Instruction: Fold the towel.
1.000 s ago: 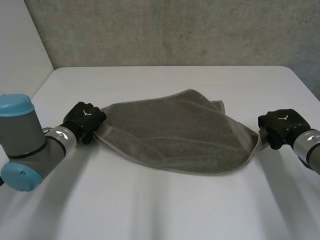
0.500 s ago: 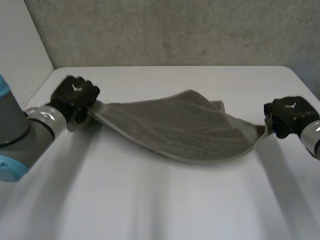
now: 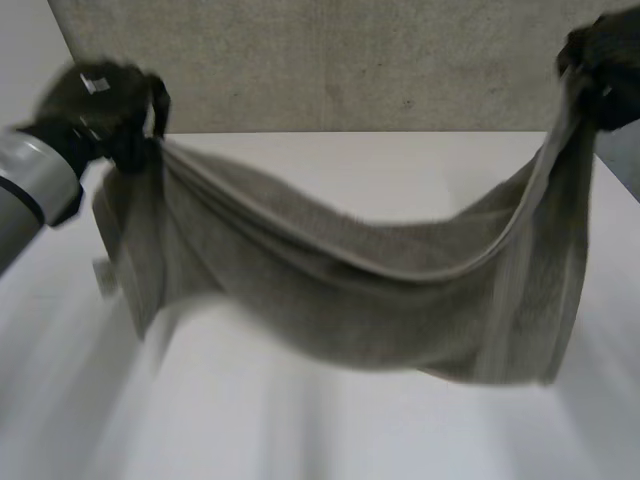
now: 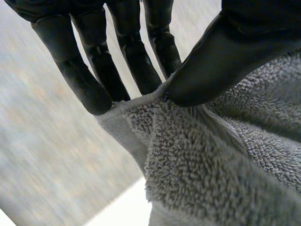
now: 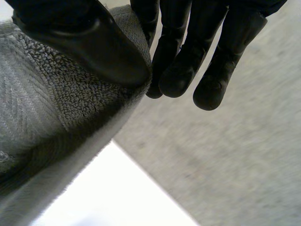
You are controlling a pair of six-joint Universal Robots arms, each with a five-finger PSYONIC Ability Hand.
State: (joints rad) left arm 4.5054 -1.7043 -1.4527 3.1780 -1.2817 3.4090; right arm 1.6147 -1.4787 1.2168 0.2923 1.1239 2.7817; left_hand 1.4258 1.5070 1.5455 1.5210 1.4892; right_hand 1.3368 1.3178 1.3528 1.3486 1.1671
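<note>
Fingers [image 4: 136,61] of the left hand [image 3: 100,100] are straight, with the thumb [image 4: 225,61] pressing the towel's hemmed edge against them: a pinch grasp. Fingers [image 5: 183,61] of the right hand [image 3: 605,50] do likewise, the thumb [image 5: 94,47] clamping the hem at the opposite end.

Tabletop [image 3: 300,430]: white, bare in front of the cloth.

Towel [image 3: 380,300]: grey terry, slung between the two hands above the tabletop. It sags in a deep curve at the middle, and loose cloth hangs below each hand. Cannot tell whether the lowest part touches the tabletop. The upper edge looks doubled.

Left arm [image 3: 35,185]: comes in at the near left. Left hand is high at the left side, right hand high at the far right, well apart.

Step in hand (judgement): lifting the towel by the held edge to spread it out before folding. Notes for doing it well:
- Both pinches must be firm. Each grip sits close to the hem, so a slip would drop that end.
- Hands level and evenly spread, so the held edge runs straight, not skewed.
- Take out some sag before laying down, or the middle lands first and bunches.
- Set the hanging edge on the tabletop first, then lay the held edge out flat, away from it.
- Release only once the cloth rests flat.
</note>
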